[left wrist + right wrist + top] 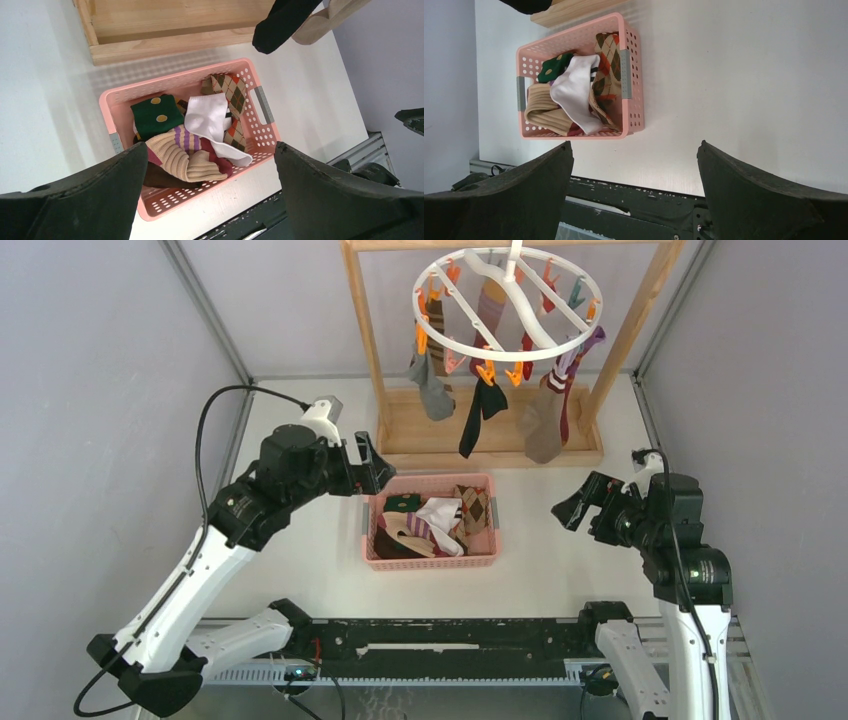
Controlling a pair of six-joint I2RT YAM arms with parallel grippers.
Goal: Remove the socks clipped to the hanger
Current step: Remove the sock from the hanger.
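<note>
Overhead, the hanger (520,312) hangs from a wooden rack (365,350) at the far side of the table (570,565). Several socks are clipped around its rim, among them a grey sock (432,390), a black sock (483,412) and a tan sock (543,428). The left gripper (372,468) sits by the far-left corner of the pink basket (430,478), and the right gripper (568,508) is off to the basket's right. Both have their jaws spread wide and hold nothing, and both are well short of the hanger.

The ring hangs free, so I judge that a sideways tug on one sock could swing or spin it and carry the neighbouring socks out of reach. A pull at the toe rather than near the clip may stretch the fabric without releasing it. The two arms could also crowd each other under the ring.

From the left wrist, the basket (262,137) lies below the wide-open, empty left gripper (207,150). It holds a green sock with yellow dots (152,117), a white sock (210,117), a brown argyle sock (232,92) and a cream sock with purple stripes (182,155) — with something dark red beneath. The black sock's toe (282,22) dangles at the top edge.

From the right wrist, the same basket (635,100) sits up and to the left of the open, empty right gripper (634,147), with the white sock (574,92) lying across the argyle one (606,55). No clipped sock is in this view apart from a dark scrap at the top edge.
</note>
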